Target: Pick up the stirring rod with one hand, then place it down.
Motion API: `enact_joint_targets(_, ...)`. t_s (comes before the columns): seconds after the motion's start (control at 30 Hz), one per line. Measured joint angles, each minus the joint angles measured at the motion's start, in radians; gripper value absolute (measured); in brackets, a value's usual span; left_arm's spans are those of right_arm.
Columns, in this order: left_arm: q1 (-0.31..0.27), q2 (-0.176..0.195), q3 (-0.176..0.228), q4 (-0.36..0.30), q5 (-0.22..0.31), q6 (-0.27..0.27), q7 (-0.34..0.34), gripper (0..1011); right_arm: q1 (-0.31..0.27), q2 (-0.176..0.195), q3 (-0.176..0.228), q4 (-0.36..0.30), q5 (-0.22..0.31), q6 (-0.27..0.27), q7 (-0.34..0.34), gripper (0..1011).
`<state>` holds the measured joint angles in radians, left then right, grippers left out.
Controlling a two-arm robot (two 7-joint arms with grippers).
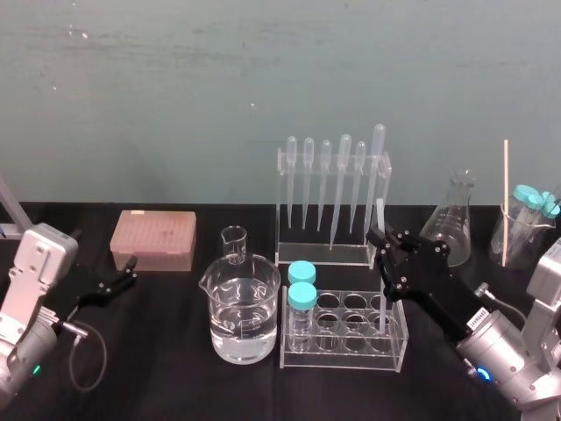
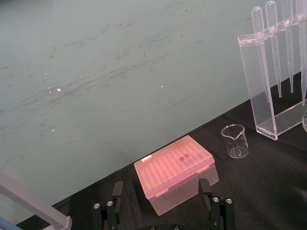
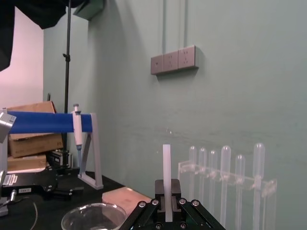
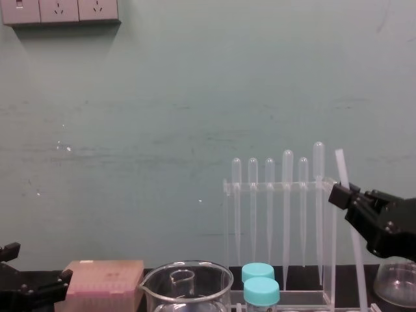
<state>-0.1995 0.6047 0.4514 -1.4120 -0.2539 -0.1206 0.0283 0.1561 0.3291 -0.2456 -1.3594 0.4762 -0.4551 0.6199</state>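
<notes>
1. Nearest, over the near left corner of the black table (image 1: 175,377), the left gripper (image 1: 131,269) hovers low on its silver arm. Its black fingers are spread wide with nothing between them.
2. Just beyond it, toward the far left edge, lies a pale pink rectangular plastic box (image 1: 152,239).
3. Toward the middle stands a large clear glass beaker (image 1: 241,307) part-filled with clear liquid, with a small empty glass beaker (image 1: 233,243) just behind it.
4. Right of the large beaker, a clear acrylic test-tube rack (image 1: 342,355) sits near the front edge. Two clear teal-capped tubes (image 1: 301,285) stand at its left end.
5. Behind the rack, toward the far edge, a tall clear acrylic stand (image 1: 320,252) holds six clear bulb-topped pipettes (image 1: 344,175) hanging upright.
6. Reaching in from the near right corner, the right gripper (image 1: 383,237), black with angular jointed fingers, is clamped on the stirring rod (image 1: 379,213), a long thin translucent-white rod, pinching it a little below its top. The rod stands nearly upright over the rack's right end, in front of the stand's right end. Whether its lower end sits in a hole cannot be told.
7. Toward the far right edge stand a clear glass conical flask (image 1: 456,215) and a clear glass cup (image 1: 517,241) holding more capped tubes, with a thin tan stick (image 1: 505,197) upright at its left side.
</notes>
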Motion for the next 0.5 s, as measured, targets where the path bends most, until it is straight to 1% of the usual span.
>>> enact_joint_targets(0.2,0.0,0.0,0.0,0.0,0.0,0.0,0.0,1000,0.008,0.002,-0.008,0.023,0.003,0.025,0.0,71)
enact_joint_targets(0.5,0.0,0.0,0.0,0.0,0.0,0.0,0.0,1000,0.021,0.002,-0.018,0.051,-0.002,0.044,-0.008,71)
